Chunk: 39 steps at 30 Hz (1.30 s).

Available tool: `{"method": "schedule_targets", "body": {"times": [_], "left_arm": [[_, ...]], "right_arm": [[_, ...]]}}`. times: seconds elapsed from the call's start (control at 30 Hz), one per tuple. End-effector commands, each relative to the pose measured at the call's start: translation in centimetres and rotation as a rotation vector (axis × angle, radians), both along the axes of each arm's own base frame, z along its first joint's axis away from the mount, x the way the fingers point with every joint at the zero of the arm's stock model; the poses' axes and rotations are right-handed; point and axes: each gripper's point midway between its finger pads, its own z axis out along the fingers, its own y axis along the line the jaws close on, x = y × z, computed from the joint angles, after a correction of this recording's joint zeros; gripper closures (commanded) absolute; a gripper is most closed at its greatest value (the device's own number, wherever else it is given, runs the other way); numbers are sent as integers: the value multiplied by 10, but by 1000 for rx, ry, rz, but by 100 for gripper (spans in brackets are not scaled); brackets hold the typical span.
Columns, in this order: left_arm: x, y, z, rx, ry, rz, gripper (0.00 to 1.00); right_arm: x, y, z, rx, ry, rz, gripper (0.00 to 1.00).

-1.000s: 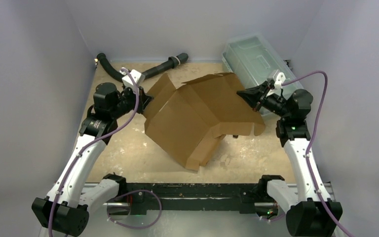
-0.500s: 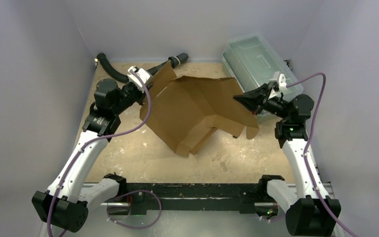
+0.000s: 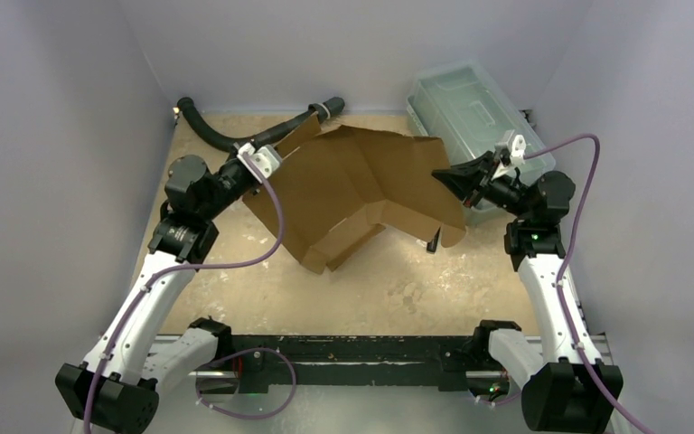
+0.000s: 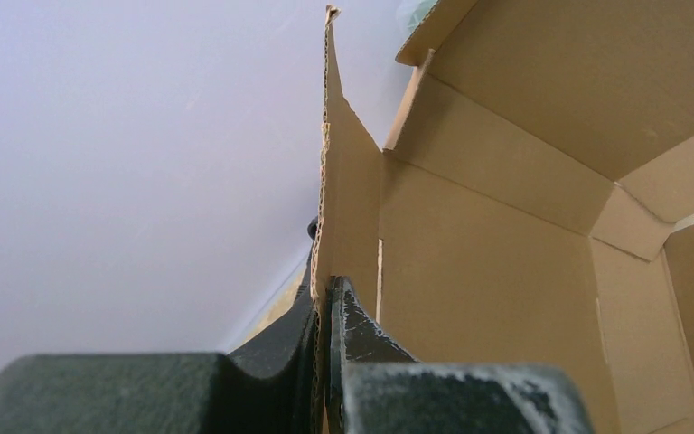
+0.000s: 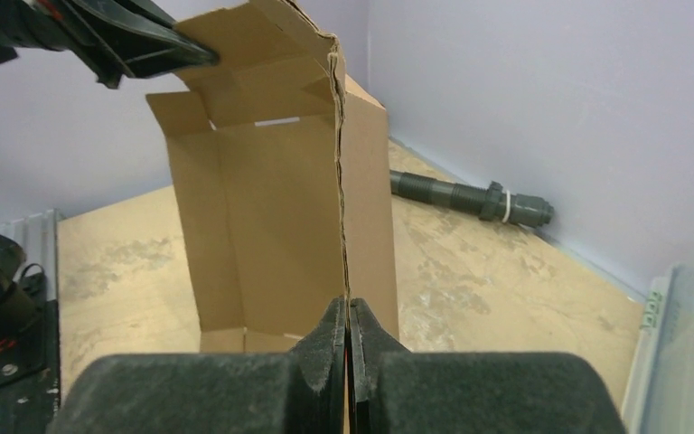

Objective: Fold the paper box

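The paper box (image 3: 352,194) is a brown corrugated sheet, partly folded and held up over the table between both arms. My left gripper (image 3: 277,165) is shut on its left flap. In the left wrist view the flap's edge (image 4: 325,181) runs straight up out of my left gripper (image 4: 325,294), and the inner panels of the paper box (image 4: 488,235) spread to the right. My right gripper (image 3: 440,174) is shut on the right edge. From the right wrist, the paper box (image 5: 271,208) stands edge-on above my right gripper (image 5: 347,309).
A clear greenish plastic bin (image 3: 470,108) lies at the back right, just behind the right arm. A black hose (image 3: 262,136) runs along the back wall and also shows from the right wrist, hose (image 5: 470,199). Purple walls close in three sides.
My left gripper has risen with its flap. The box has swung with it, and its lowest corner has risen and shifted left. My right gripper has barely moved.
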Motion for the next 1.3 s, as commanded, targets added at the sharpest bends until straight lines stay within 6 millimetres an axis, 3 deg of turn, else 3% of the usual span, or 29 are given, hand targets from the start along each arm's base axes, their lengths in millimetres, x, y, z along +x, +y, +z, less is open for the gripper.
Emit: {"method": "schedule_targets", "body": {"times": [0.0,0.23,0.43,0.83,0.9,1.0,1.27], "left_arm": [[-14,-11,29,14,-142,-80,100],[-21,-16,31,13,-148,-111,100],[-25,-19,33,16,-157,-129,100],[-24,-21,32,19,-153,-133,100],[-22,-20,30,13,-144,-123,100],[-20,-18,27,6,-126,-105,100],[-16,-12,14,-4,-86,-61,100]], "right_arm": [[13,-11,-3,-43,-28,-91,96],[19,-14,-13,-64,-23,-111,84],[24,-12,-24,-66,5,-85,67],[22,-9,-27,-83,-1,-56,75],[23,-10,-29,-87,-1,-62,71],[27,-12,-32,-98,4,-78,57],[43,-19,-63,-195,-7,-96,53]]}}
